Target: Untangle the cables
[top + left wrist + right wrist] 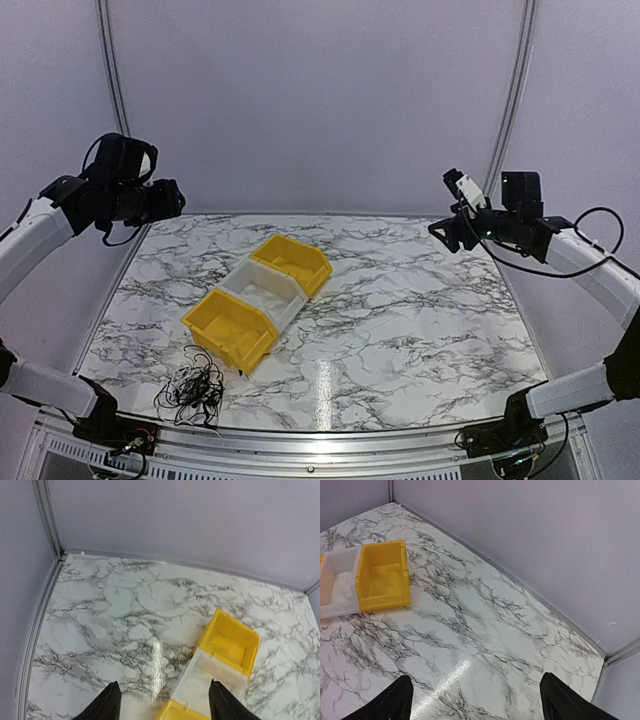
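Your left claw (164, 687) hangs released and empty, raised high over the table. The cables (192, 388) lie in a loose tangle far beneath it and nearer the arm bases, just beside the near yellow bin (232, 328). Your right claw (476, 680) is likewise spread wide, holding nothing, well apart from the tangle.

Tabletop (420, 330) is marble-look and glossy, pretty reflective. Yellow bins (232, 327) are smooth plastic, middle bin (268, 288) is frosted whitish plastic. The cables (192, 388) look matte.
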You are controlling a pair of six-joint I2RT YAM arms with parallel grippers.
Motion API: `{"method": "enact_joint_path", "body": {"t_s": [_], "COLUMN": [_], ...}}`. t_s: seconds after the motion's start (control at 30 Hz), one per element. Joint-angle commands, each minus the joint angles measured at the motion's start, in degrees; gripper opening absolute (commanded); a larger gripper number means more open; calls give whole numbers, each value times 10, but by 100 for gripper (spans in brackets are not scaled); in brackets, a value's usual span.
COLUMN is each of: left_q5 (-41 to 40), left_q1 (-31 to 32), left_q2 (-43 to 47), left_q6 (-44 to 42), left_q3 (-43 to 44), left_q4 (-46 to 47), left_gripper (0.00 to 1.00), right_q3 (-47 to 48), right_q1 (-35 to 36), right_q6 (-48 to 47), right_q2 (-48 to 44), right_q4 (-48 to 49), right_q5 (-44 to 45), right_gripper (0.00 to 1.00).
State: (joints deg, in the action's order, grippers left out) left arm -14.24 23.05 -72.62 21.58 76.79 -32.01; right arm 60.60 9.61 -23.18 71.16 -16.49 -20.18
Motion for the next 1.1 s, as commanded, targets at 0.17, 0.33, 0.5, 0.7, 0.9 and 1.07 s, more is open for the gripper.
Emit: {"method": "enact_joint_path", "body": {"t_s": [0.17,0.33,0.5,0.7,0.9,1.07], "left_q5": [118,197,223,243,207,190], "left_q1": [75,84,86,86,85,85], "left_q2": [52,50,20,-33,-76,-97], "left_q6": [137,158,154,135,120,126], "left_q3": [-74,-163,-185,-192,-185,-186], "left_q4": [-251,-290,-305,-307,-296,-276], "left_gripper": [44,39,40,44,37,21], "right_q3": [31,46,54,40,33,31], "right_q1": [66,72,74,74,75,74], "right_q6": [-54,-43,-45,-48,-52,-54], "right_q2": [51,76,82,71,64,62], "right_q4": [-11,-7,-11,-8,-6,-6], "right_q5": [-87,-106,-109,-103,-95,-92], "right_gripper": [87,87,87,87,87,87]}}
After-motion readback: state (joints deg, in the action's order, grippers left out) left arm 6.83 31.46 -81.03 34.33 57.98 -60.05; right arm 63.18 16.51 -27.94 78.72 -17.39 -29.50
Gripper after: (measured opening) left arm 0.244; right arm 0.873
